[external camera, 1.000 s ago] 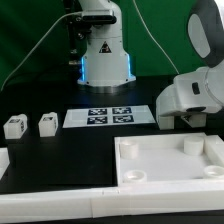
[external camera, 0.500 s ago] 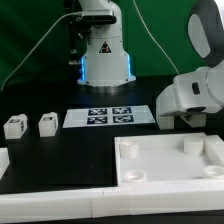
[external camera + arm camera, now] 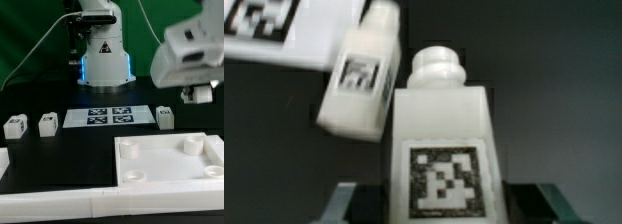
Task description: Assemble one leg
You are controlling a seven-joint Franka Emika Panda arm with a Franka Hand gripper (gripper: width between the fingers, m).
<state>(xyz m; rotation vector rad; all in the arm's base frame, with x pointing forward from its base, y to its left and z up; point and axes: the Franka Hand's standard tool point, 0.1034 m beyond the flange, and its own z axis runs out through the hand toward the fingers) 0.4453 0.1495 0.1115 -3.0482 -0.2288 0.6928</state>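
Note:
In the wrist view a white leg [image 3: 445, 120] with a round peg on its end and a black-and-white tag stands between my gripper's [image 3: 446, 200] two dark fingers, which are closed against its sides. In the exterior view the gripper [image 3: 200, 95] is blurred and raised above the table at the right; the held leg is hard to make out there. A second leg [image 3: 165, 117] lies on the table just off the marker board's right end and also shows in the wrist view [image 3: 358, 80]. The white tray [image 3: 215, 150] lies in front.
Two more white legs [image 3: 14, 126] [image 3: 46, 124] stand at the exterior view's left. The marker board [image 3: 110, 117] lies mid-table and shows in the wrist view [image 3: 269, 30]. The robot base [image 3: 105, 55] is behind it. White strips run along the front edge.
The arm has risen from low beside the marker board's right end to well above the table. A leg that it hid before now shows on the table there.

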